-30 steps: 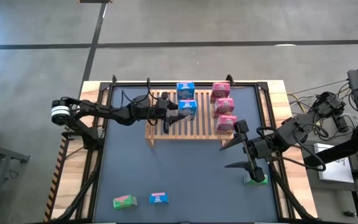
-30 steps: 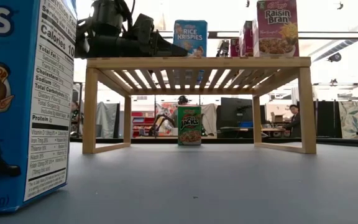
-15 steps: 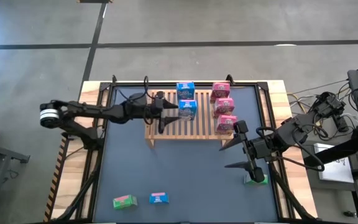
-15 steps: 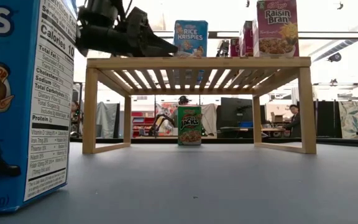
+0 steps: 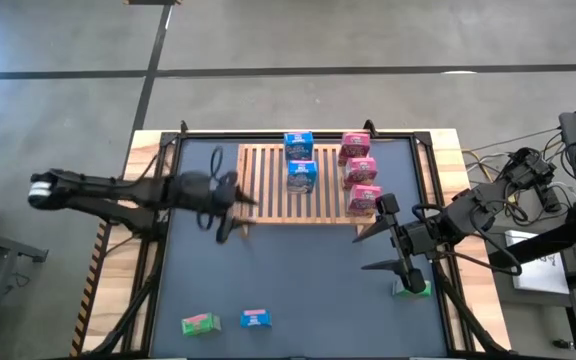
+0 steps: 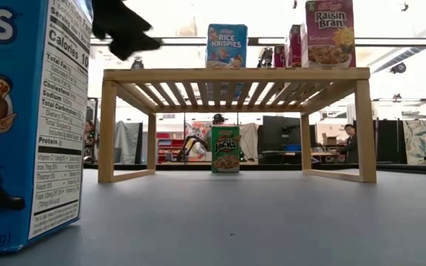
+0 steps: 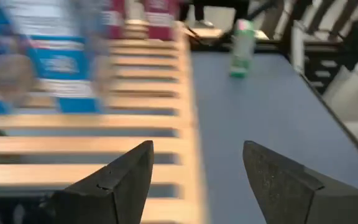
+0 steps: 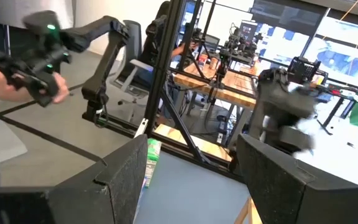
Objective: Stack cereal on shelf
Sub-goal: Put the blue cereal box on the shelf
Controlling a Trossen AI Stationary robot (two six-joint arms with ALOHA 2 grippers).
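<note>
Five cereal boxes stand on my light-wood shelf (image 5: pixel 303 186) at the far side of the dark counter (image 5: pixel 298 280): two blue boxes (image 5: pixel 299 160) one behind the other near the middle of the slats, and three pink boxes (image 5: pixel 359 172) in a row along the shelf's right end. From counter level a green box (image 6: pixel 225 148) shows standing beyond the shelf's legs, and a large blue box (image 6: pixel 28 118) fills the near left of that view. Two more, one green (image 5: pixel 200 323) and one blue (image 5: pixel 257 319), lie side by side near the counter's front edge, left of centre, and another green box (image 5: pixel 412 288) sits at the right edge. My left arm stretches in nearly level from the left, its left gripper (image 5: pixel 230 208) hanging at the shelf's near-left corner, jaws apart and empty, clear of the blue boxes. My right arm reaches in from the right, elbow bent, with the right gripper (image 5: pixel 373 250) poised over bare counter just off the shelf's right front corner, jaws spread with nothing between them, close beside the green box at the edge.
</note>
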